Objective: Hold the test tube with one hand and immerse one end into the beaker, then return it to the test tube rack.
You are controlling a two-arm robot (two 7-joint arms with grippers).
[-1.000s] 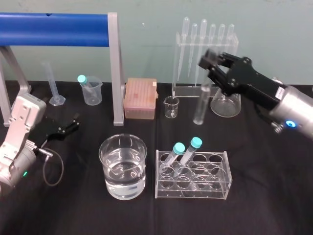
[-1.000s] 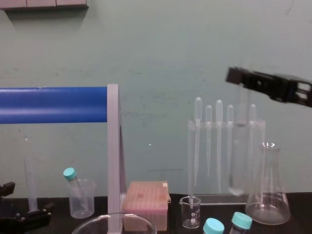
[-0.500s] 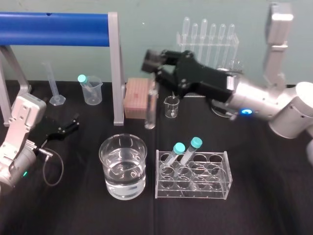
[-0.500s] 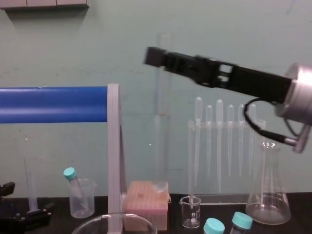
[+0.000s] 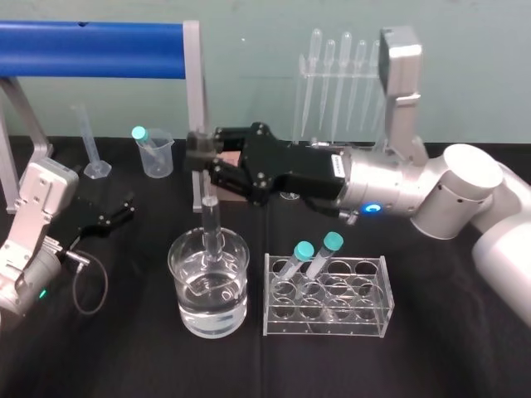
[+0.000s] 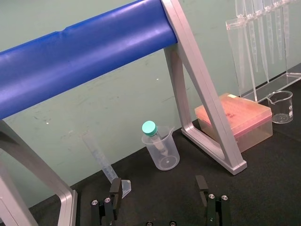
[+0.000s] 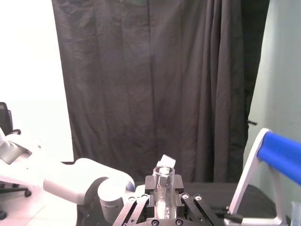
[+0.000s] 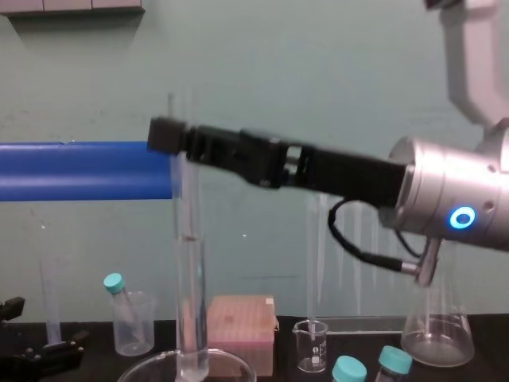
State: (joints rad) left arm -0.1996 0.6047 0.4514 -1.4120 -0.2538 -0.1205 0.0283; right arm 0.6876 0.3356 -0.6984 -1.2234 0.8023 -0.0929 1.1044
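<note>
Mid-frame: right gripper [image 5: 202, 156] grasps upright test tube [image 5: 211, 220], tip inside beaker [image 5: 184, 308] | lower left: left gripper [image 5: 124, 207] parked, released.

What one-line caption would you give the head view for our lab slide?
Right gripper holds the test tube upright, lower end inside the beaker; left gripper parked far left.

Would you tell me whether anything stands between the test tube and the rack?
Nothing visible: the right gripper holds the test tube in the beaker beside the rack, where two capped tubes take back holes, others free. Left gripper parked.
</note>
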